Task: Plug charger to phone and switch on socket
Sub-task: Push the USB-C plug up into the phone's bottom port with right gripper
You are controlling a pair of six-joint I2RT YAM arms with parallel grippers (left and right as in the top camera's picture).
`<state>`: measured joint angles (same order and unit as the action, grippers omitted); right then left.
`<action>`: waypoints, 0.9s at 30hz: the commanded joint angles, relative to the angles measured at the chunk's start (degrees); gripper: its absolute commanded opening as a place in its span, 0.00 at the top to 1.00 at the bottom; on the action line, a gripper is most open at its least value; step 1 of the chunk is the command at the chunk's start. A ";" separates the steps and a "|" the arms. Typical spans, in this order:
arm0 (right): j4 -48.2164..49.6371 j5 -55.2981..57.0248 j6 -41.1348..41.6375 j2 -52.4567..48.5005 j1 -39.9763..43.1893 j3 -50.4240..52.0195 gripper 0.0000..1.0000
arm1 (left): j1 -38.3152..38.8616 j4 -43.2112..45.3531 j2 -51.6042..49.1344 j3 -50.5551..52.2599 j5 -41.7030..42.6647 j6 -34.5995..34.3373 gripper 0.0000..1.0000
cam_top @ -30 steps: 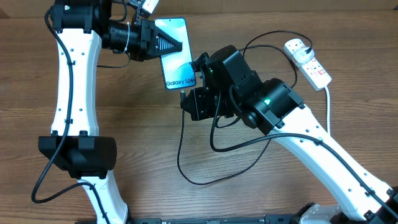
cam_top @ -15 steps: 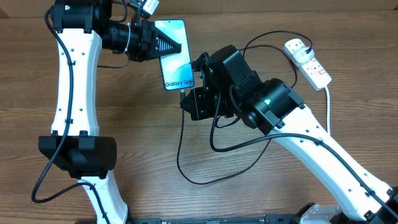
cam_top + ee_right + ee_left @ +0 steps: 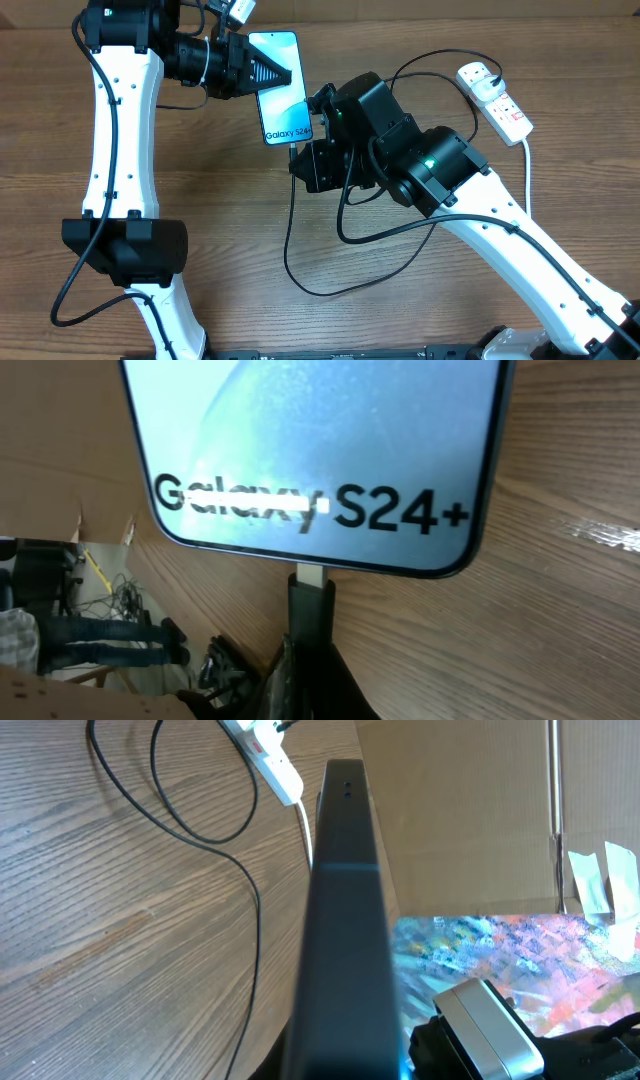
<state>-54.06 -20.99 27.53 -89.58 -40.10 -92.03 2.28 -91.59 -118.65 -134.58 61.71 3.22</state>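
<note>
My left gripper (image 3: 282, 72) is shut on the phone (image 3: 281, 86) and holds it above the table, its blue screen with "Galaxy S24+" facing up. In the left wrist view the phone (image 3: 340, 920) shows edge-on and dark. My right gripper (image 3: 301, 150) is shut on the charger's black connector (image 3: 311, 615). Its metal tip (image 3: 312, 577) meets the phone's bottom edge (image 3: 330, 560). The thin black charger cable (image 3: 330, 285) loops over the table to the white socket (image 3: 494, 98) at the far right. The socket (image 3: 262, 750) also shows in the left wrist view.
The socket's thick white lead (image 3: 528, 165) runs down the right side. The right arm's body (image 3: 430, 170) lies across the middle of the table. Cardboard (image 3: 470, 810) stands behind the table in the left wrist view.
</note>
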 commanded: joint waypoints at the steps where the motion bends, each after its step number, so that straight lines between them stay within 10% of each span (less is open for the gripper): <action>1: 1.14 -0.35 0.74 0.15 -0.07 -0.28 0.96 | 0.70 -0.11 0.15 -0.13 2.64 1.07 0.96; 27: 1.29 2.08 -0.35 0.15 0.11 -0.31 0.96 | 1.29 -2.73 0.15 -0.13 -1.92 3.45 0.96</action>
<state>-53.84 -20.93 28.16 -89.58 -40.16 -92.03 2.98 -93.14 -118.65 -134.58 59.66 3.79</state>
